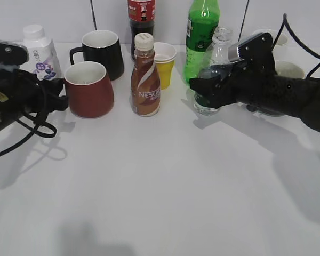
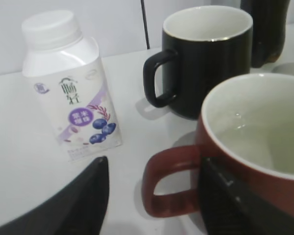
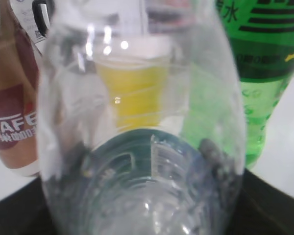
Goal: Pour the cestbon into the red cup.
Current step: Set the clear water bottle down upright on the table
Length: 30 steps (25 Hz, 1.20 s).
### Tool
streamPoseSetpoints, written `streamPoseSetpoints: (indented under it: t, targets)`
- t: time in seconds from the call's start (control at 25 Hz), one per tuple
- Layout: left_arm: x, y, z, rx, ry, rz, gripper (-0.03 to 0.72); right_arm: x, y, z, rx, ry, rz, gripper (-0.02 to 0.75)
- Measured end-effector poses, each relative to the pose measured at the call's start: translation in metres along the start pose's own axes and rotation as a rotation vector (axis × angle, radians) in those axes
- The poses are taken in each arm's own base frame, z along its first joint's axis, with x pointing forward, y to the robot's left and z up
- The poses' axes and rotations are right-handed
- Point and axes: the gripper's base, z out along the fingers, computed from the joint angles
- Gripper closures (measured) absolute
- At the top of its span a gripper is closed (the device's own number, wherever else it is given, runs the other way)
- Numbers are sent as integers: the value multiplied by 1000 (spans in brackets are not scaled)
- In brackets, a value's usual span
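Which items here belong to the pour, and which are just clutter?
In the job: cestbon, red cup, right gripper around the cestbon, left gripper at the red cup's handle.

Lying about: black mug, Nescafe bottle, yellow cup, green bottle, milk bottle, cola bottle.

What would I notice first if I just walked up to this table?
Probably the bright green soda bottle at the back, right behind the clear water bottle that the right gripper is around. Then the red cup on the left, with the left gripper at its handle.
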Motion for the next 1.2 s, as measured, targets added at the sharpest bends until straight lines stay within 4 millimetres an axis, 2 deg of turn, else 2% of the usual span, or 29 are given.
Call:
streamPoseSetpoints:
  t: [0.16, 0.48, 0.72, 0.88, 1.2]
  targets:
    - [2, 0, 0, -3, 26, -11, 250, -1, 0, 0, -2, -9, 3, 130]
    - [5, -1, -2, 11, 74, -17, 250, 2, 0, 0, 5, 25, 58, 118]
    - [-14, 1, -14, 23, 40, -36, 250, -10, -2, -7, 48, 88, 98, 118]
    - [-26, 2, -25, 44, 47, -52, 250, -22, 5, -15, 14, 132, 115, 118]
    - [-43, 4, -51, 87, 94, -109, 250, -27, 11, -25, 4, 258, 228, 118]
